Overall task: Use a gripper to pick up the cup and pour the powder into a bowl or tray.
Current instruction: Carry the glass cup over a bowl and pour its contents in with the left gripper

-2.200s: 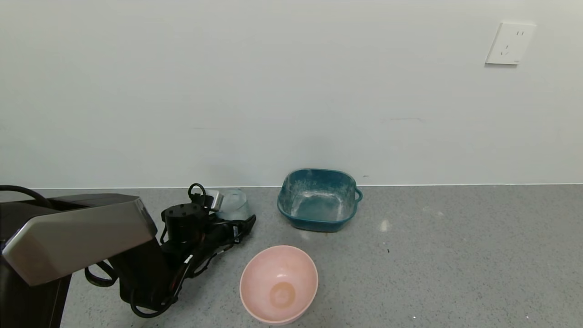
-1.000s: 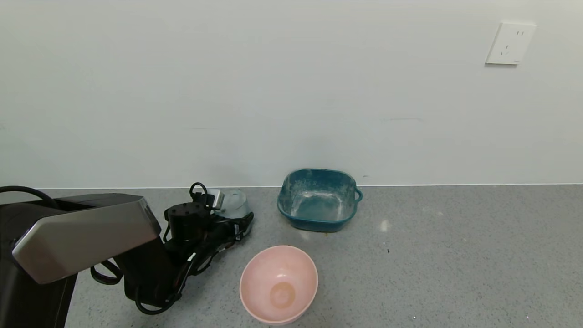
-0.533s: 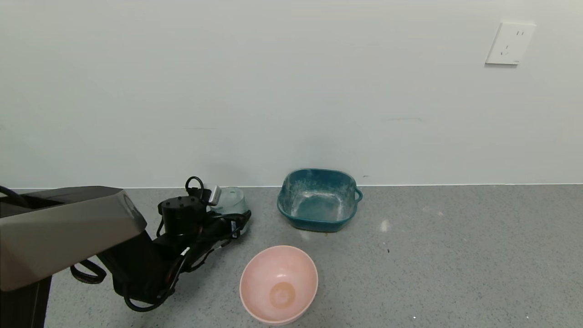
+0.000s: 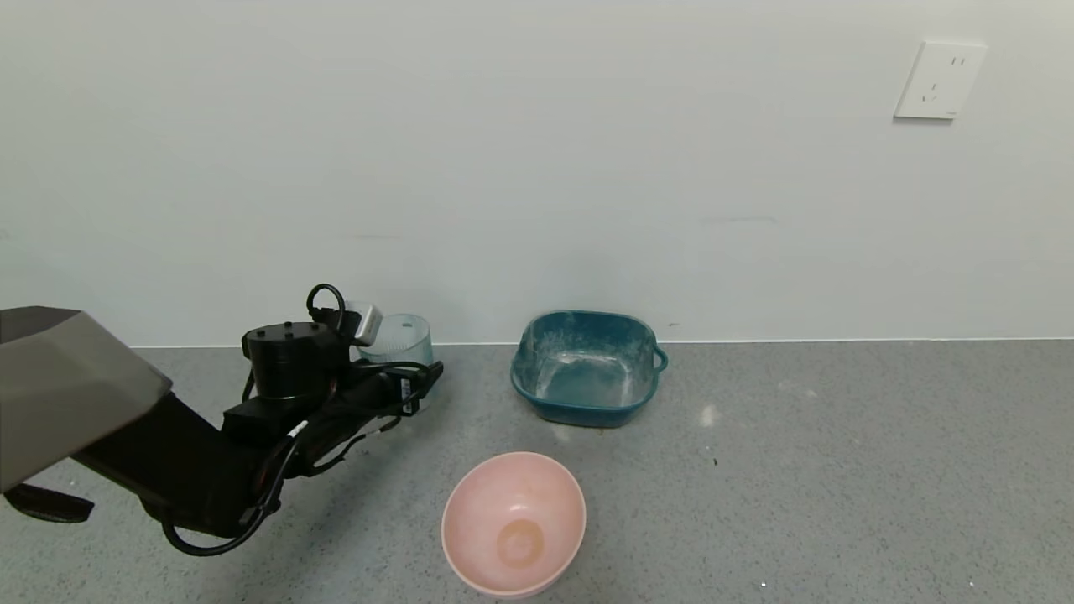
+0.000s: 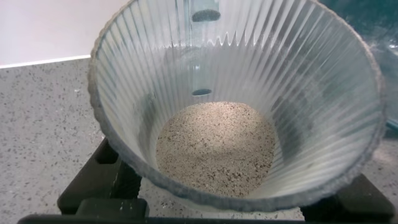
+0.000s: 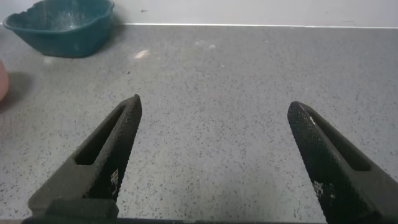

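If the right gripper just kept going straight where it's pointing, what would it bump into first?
Probably the wall: the right gripper is open and points over bare speckled grey counter toward the white wall. The squarish teal tray sits off to one side. Depth is hard to judge.

Bare lab-like test space: speckled grey counter, plain white wall, socket.

Teal tray, wall socket

The left arm is extended forward and low, with its claw clamped on the cup, which is held upright. The right claw is spread wide above the worktop.
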`<state>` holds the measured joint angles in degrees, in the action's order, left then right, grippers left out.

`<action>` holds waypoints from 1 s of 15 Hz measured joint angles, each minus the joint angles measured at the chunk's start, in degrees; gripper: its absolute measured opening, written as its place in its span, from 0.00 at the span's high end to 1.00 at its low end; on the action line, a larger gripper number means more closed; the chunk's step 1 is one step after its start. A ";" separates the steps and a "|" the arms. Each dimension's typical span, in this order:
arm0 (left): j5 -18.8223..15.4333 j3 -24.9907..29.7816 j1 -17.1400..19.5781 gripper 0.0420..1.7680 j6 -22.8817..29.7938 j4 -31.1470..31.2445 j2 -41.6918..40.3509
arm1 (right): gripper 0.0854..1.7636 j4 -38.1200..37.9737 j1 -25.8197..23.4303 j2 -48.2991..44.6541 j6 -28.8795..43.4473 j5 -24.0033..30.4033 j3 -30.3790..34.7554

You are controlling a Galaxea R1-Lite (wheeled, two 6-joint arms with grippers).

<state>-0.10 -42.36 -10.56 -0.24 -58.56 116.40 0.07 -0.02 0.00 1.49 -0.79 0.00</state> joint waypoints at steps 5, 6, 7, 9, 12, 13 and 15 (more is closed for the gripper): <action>4.43 -1.79 -3.16 0.25 -6.84 7.61 -5.25 | 0.03 -0.02 0.02 0.00 0.00 0.02 0.00; 5.47 -1.79 -4.00 0.25 -8.73 7.55 -5.92 | 0.03 0.00 0.02 0.00 0.00 0.02 0.00; 5.79 -1.68 -4.85 0.25 -9.95 7.61 -6.72 | 0.03 0.02 0.02 0.00 0.00 0.02 0.00; 5.94 -1.35 -6.50 0.25 -13.89 8.07 -8.31 | 0.03 0.00 0.02 0.00 0.00 0.00 0.00; 5.28 0.69 -7.52 0.25 -19.04 12.09 -11.63 | 0.03 0.00 0.02 0.00 -0.01 0.02 0.00; 4.61 1.30 -7.88 0.25 -20.09 13.89 -12.85 | 0.03 0.00 0.02 0.00 0.00 0.00 0.00; 3.07 2.43 -8.92 0.25 -22.14 18.21 -16.01 | 0.03 0.00 0.02 0.00 0.00 0.02 0.00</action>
<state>2.97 -39.94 -19.48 -22.38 -40.35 100.39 0.07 0.00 0.00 1.49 -0.77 0.00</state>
